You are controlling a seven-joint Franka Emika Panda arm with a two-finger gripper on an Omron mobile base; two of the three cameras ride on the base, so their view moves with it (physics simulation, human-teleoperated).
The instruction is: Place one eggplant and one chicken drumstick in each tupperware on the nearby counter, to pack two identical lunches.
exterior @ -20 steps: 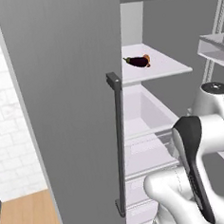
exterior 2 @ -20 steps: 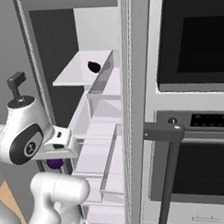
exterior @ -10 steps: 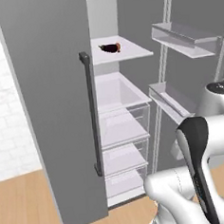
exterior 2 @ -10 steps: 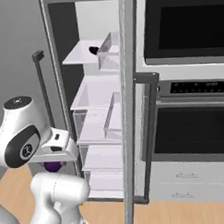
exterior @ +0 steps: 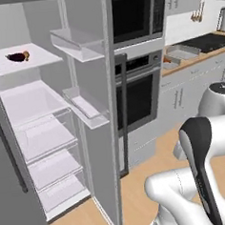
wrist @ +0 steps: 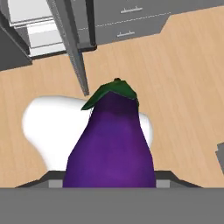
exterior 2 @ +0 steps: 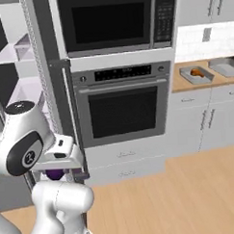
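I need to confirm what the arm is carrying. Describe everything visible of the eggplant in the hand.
The eggplant is glossy deep purple, broad at the end near the camera and narrowing to a green leafy cap with a small dark stem at the far end. It points away along the gripper, whose fingers show on either side of it, and hangs above the wooden floor. From the right base view a bit of purple shows under the hand.

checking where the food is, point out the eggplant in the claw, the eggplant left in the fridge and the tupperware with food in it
held eggplant [wrist: 111,144], hand view, purple body
fridge eggplant [exterior: 16,57], left base view, dark body
tupperware [exterior 2: 188,77], right base view, near rim
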